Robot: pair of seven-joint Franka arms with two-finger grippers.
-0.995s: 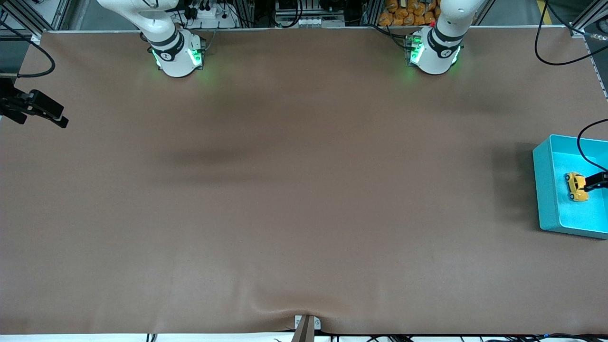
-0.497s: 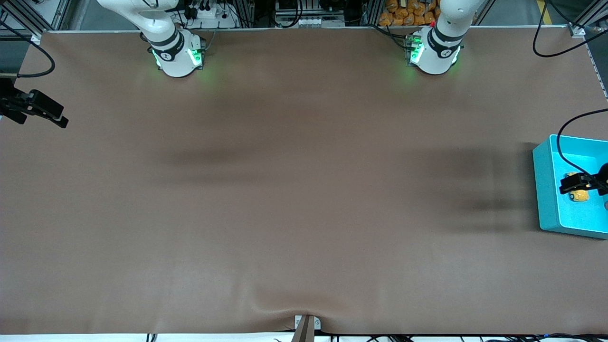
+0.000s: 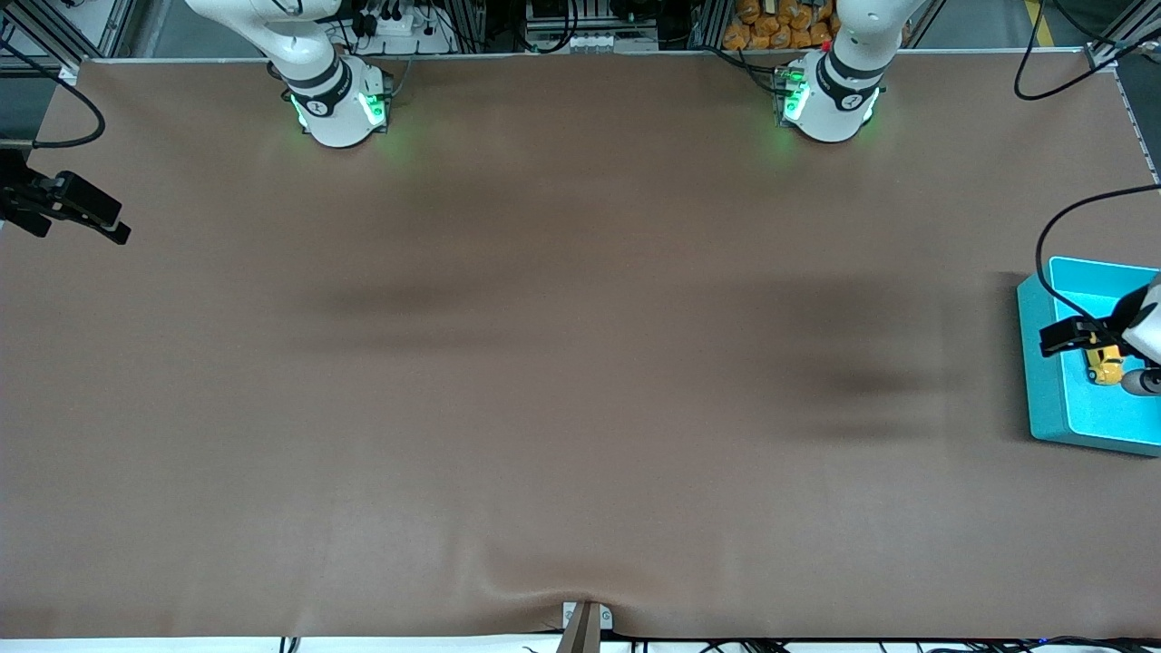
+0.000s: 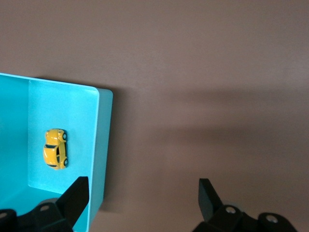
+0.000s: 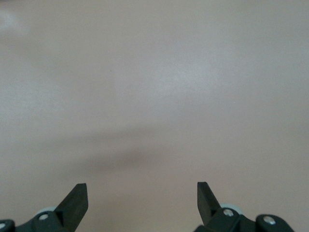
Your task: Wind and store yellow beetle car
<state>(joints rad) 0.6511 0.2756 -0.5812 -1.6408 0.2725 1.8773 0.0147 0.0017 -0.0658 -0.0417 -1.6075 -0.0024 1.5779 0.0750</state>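
Observation:
The yellow beetle car [image 3: 1105, 365] lies on the floor of the teal bin [image 3: 1043, 399] at the left arm's end of the table. In the left wrist view the car [image 4: 56, 148] sits apart from the bin wall [image 4: 102, 145], with nothing touching it. My left gripper [image 3: 1059, 337] hangs open and empty over the bin's wall that faces the table's middle [image 4: 142, 186]. My right gripper [image 3: 113, 227] waits open and empty over the brown table at the right arm's end [image 5: 142, 188].
The brown table mat [image 3: 580, 363] stretches bare between the two arm bases [image 3: 340, 104] [image 3: 825, 100]. A black cable [image 3: 1052, 245] loops above the bin. A small clamp [image 3: 585, 621] sits at the table's near edge.
My left gripper has drawn up and away from the car, shifting toward the bin wall that faces the table's middle. The car stays in the bin. The right arm has not moved.

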